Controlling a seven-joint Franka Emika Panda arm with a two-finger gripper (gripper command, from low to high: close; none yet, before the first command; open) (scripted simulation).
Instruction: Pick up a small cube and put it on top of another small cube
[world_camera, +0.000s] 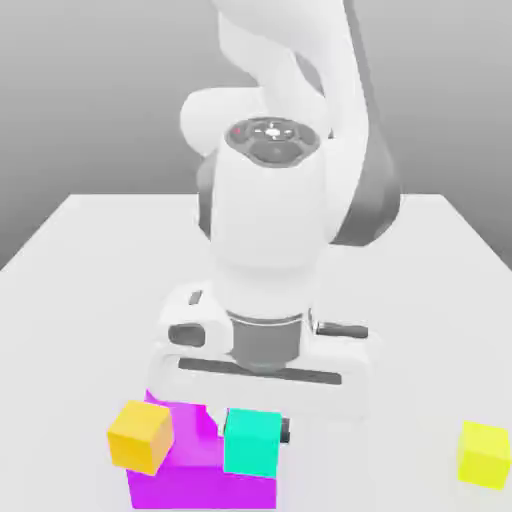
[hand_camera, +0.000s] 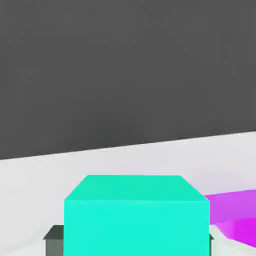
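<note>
The small cube (world_camera: 252, 442) is plain teal and sits low by the table's front edge, over the big magenta block's end on the exterior view's right. My gripper (world_camera: 254, 436) comes straight down on it from the white hand above. A dark fingertip (world_camera: 287, 432) shows at the cube's side. In the hand view the small cube (hand_camera: 136, 215) is close up between the gripper (hand_camera: 134, 241) fingers. One dark finger (hand_camera: 54, 239) presses against its side. I cannot tell whether the cube rests on the block or hangs just above it.
A big magenta block (world_camera: 185, 472) lies at the front on the exterior view's left, with an orange cube (world_camera: 140, 436) at its near corner. A yellow cube (world_camera: 484, 454) stands apart at the front right. The white table (world_camera: 80, 260) stretches back around the arm's base.
</note>
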